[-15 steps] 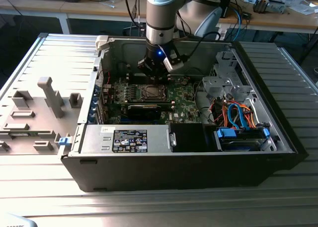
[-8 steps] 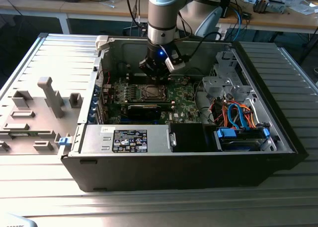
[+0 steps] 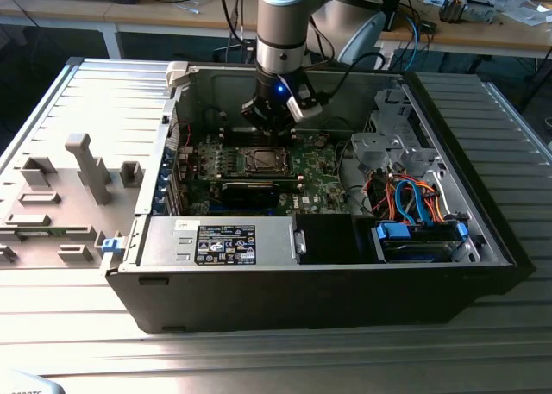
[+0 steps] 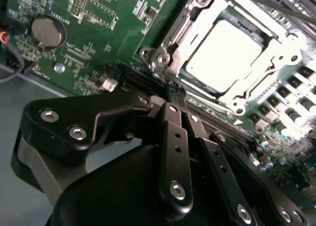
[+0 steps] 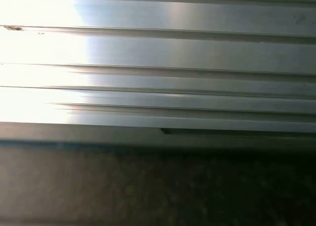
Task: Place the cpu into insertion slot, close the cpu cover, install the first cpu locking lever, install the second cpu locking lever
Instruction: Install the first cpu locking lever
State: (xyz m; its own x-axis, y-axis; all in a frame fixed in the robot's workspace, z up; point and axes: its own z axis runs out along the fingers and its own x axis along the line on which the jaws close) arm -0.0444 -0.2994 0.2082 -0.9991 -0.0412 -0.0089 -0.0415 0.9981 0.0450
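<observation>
The cpu (image 4: 224,55) lies flat in the insertion slot (image 4: 173,72), its pale metal face showing through the window of the cpu cover (image 4: 242,95), which appears to be folded down around it in the second wrist view. That seating suggests the chip step is finished and the cover step is done or nearly so; whether either locking lever is latched I cannot tell. In the exterior view the insertion slot (image 3: 263,160) sits near the middle of the green motherboard (image 3: 315,165), inside the opened computer case (image 3: 285,303).

The tool (image 4: 174,90) hangs just beside the slot, on the side toward the case's back wall, its tip down at the slot's rim. Its black fingers (image 4: 177,152) are pressed together with nothing between them, probably to give a narrow tip for pushing thin metal parts. In the exterior view the tool (image 3: 274,128) reaches straight down from the arm (image 3: 282,23).

A coin battery (image 4: 48,31) sits on the board, well apart from the slot. The case rests on the ribbed metal tabletop (image 3: 78,109).
</observation>
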